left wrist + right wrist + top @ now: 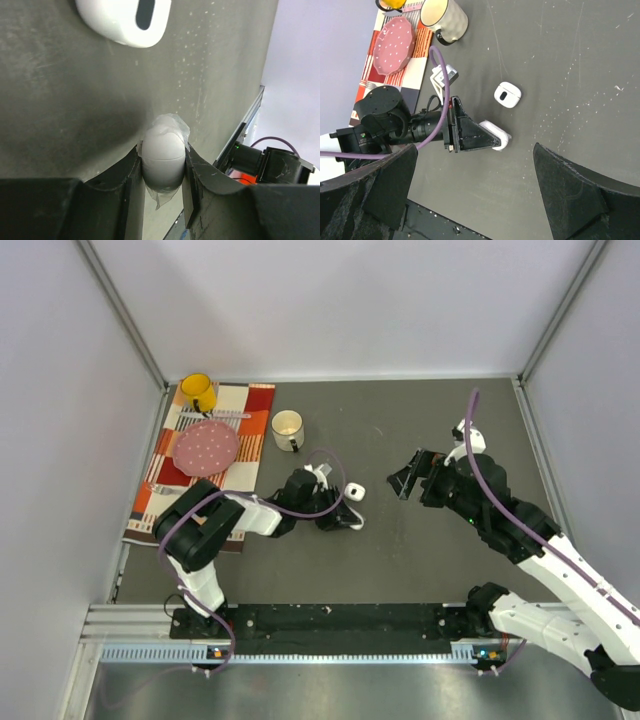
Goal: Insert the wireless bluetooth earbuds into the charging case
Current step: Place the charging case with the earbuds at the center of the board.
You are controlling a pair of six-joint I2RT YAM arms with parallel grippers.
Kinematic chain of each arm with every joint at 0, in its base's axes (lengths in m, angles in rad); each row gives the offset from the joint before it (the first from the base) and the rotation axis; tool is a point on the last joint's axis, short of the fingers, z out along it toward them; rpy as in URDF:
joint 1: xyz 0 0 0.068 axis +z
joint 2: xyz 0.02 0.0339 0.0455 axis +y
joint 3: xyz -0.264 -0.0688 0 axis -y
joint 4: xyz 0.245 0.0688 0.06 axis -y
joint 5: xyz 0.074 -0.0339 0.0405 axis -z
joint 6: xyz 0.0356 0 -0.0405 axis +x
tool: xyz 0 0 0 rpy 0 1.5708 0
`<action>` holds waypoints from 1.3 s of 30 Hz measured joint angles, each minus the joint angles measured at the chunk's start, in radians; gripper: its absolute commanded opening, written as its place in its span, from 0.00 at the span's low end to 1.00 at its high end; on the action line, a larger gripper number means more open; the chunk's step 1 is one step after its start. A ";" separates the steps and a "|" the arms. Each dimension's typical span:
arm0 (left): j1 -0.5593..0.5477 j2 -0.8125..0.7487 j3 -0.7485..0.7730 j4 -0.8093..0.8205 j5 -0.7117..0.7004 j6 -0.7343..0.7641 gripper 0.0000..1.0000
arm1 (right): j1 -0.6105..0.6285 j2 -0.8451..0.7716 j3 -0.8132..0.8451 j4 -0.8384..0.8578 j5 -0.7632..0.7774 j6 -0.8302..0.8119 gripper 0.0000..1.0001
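Note:
My left gripper (347, 517) lies low on the dark table and is shut on a closed white pebble-like charging case (162, 150) with a scrap of clear tape on it. The case also shows in the right wrist view (499, 140), sticking out past the left fingers. A second white case (357, 491) with a dark oval slot lies on the table just beyond it, apart from it; it shows in the left wrist view (125, 20) and the right wrist view (507, 95). My right gripper (405, 483) is open and empty above the table, right of both cases. No earbuds are in view.
A striped cloth (165, 465) at the back left carries a pink dotted plate (207, 446) and a yellow mug (198, 392). A white mug (288, 429) stands beside the cloth. Grey walls close the table at the left, back and right.

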 measured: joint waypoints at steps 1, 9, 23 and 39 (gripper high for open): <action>0.002 0.002 0.000 -0.011 -0.002 0.005 0.33 | 0.000 0.000 0.000 0.000 -0.002 0.000 0.99; 0.009 0.002 0.020 -0.094 -0.025 0.055 0.40 | 0.000 -0.036 -0.006 -0.007 0.013 0.008 0.99; 0.014 -0.055 0.076 -0.279 -0.123 0.171 0.47 | 0.000 -0.062 -0.007 -0.017 0.035 0.011 0.99; 0.019 -0.204 0.083 -0.540 -0.331 0.311 0.48 | -0.002 -0.024 -0.007 -0.018 0.014 0.026 0.99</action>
